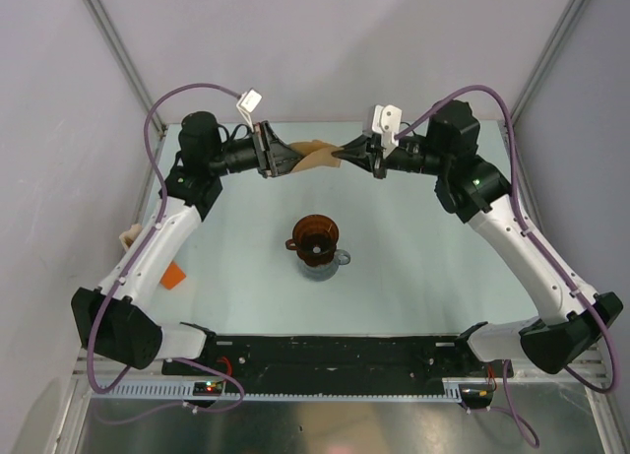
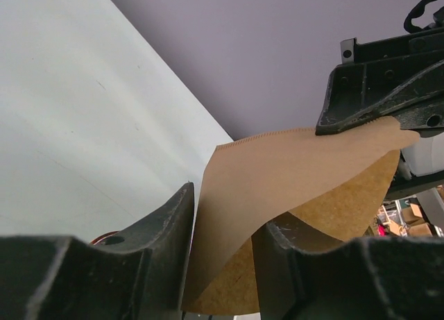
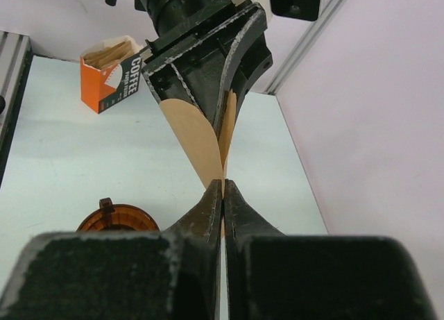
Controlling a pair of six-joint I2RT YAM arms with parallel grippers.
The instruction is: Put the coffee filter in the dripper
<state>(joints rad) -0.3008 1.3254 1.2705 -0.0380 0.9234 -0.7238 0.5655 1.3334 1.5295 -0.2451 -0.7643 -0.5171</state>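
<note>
The coffee filter point(image 1: 317, 157), thin tan paper, hangs in the air between both grippers at the back of the table. My right gripper point(image 3: 223, 182) is shut on its pointed end, and the filter point(image 3: 194, 136) spreads from there into two layers. My left gripper point(image 2: 225, 209) has its jaws apart, and the filter point(image 2: 298, 167) bulges between its fingers. In the top view the left gripper point(image 1: 285, 161) and the right gripper point(image 1: 340, 156) face each other. The dripper point(image 1: 317, 235), reddish-brown, stands upright at mid-table below the filter; its rim point(image 3: 114, 219) also shows in the right wrist view.
The dripper sits on a grey cup point(image 1: 335, 265). An orange box point(image 3: 107, 80) of filters stands near the table's left side, partly hidden under my left arm point(image 1: 174, 275). Metal frame posts rise at the back corners, and walls close in the back and sides.
</note>
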